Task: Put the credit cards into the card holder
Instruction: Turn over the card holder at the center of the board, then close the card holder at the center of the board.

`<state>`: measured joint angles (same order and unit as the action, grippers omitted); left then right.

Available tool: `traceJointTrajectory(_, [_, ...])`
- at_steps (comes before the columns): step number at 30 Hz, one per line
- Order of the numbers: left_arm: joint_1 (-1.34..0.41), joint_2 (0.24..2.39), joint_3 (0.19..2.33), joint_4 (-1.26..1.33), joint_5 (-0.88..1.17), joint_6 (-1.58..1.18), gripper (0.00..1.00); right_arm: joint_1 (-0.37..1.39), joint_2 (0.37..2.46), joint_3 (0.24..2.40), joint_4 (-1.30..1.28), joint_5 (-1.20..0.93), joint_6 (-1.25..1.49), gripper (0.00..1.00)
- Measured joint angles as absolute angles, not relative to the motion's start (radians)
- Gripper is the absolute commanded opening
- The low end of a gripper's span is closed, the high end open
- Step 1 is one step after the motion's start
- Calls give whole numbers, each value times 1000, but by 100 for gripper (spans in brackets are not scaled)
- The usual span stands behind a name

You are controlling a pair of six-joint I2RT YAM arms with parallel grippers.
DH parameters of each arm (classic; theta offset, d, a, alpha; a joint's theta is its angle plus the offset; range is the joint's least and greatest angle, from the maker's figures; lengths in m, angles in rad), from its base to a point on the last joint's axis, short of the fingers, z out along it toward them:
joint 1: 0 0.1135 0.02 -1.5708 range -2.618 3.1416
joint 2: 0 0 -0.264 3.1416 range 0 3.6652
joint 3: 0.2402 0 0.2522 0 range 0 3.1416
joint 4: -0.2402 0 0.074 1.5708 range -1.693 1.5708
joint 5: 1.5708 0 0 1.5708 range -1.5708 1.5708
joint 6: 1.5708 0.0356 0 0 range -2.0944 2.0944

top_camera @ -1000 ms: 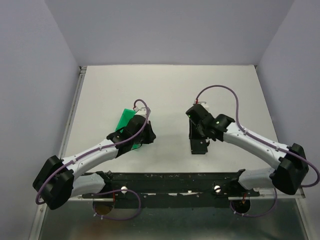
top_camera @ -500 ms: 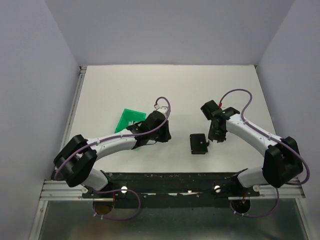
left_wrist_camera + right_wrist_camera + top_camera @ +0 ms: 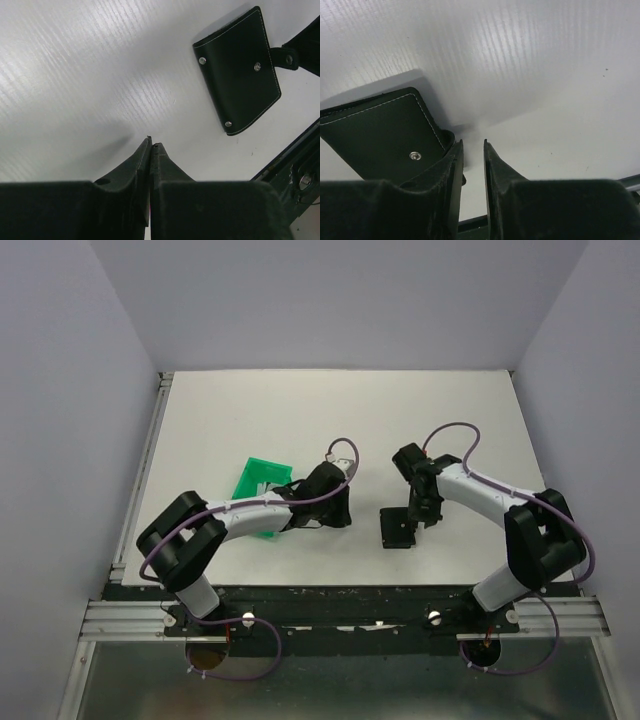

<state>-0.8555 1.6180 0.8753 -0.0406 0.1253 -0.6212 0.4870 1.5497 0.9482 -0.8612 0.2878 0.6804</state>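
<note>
The card holder (image 3: pixel 397 528) lies folded shut on the white table, black with pale stitching and small metal studs. It also shows in the left wrist view (image 3: pixel 237 90) and the right wrist view (image 3: pixel 380 135). My left gripper (image 3: pixel 343 512) hovers a little to its left, jaws pressed together (image 3: pixel 151 142), with nothing showing past the tips. My right gripper (image 3: pixel 416 518) is at the holder's right edge, open by a narrow gap (image 3: pixel 473 144) with only table between the fingers. The holder's strap tab sits just outside its left finger. No credit cards can be made out.
A green plastic bin (image 3: pixel 262 483) sits tilted behind the left arm's forearm. The black metal rail (image 3: pixel 350 602) runs along the table's near edge, close below the card holder. Grey walls enclose the table on three sides.
The left arm left the green bin and reached right toward the card holder. The right gripper came off the holder, swung right, then came back to its edge with its jaws narrowing.
</note>
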Motion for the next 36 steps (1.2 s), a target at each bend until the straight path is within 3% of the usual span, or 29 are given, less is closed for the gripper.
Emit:
traceJointTrajectory(15, [-860,1694,890,1,155,-641,13,487,1637,991,-731,102,519,29])
traceJointTrajectory(27, [-860,1668,843,6,154,-651,12,513,1634,993,-650,-221,377,26])
traceJointTrajectory(36, [-860,1607,817,-15,142,-655,12,526,1402,944,-632,-228,377,30])
